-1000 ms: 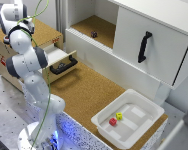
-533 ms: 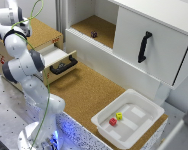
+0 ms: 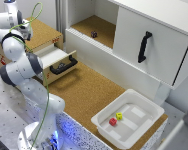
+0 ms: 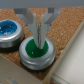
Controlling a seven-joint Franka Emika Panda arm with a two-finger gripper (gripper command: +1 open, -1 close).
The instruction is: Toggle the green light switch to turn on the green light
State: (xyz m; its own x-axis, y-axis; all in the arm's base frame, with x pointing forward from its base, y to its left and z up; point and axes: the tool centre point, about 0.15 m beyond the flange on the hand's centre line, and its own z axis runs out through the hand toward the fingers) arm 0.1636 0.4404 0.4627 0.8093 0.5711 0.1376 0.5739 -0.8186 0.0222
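Wrist view: gripper (image 4: 40,31) has its fingers pinched together, nothing held, tips right on or just above the green light switch (image 4: 36,49), roughly at its centre; can't tell contact vs. hairline gap. Green switch sits on the cork top, blue button (image 4: 9,28) just beside it. No green glow visible, so I'd call the press not yet confirmed. Change over the last second: in the exterior view the arm was already hunched over the drawer unit at the view's left and has only come down slightly toward the button row on top, behind the open drawer (image 3: 59,60). Farther from the switch: white bin (image 3: 146,125) with small blocks, cabinet with black handle (image 3: 144,46), both untouched. Read: approach done, push-down is the step in hand.
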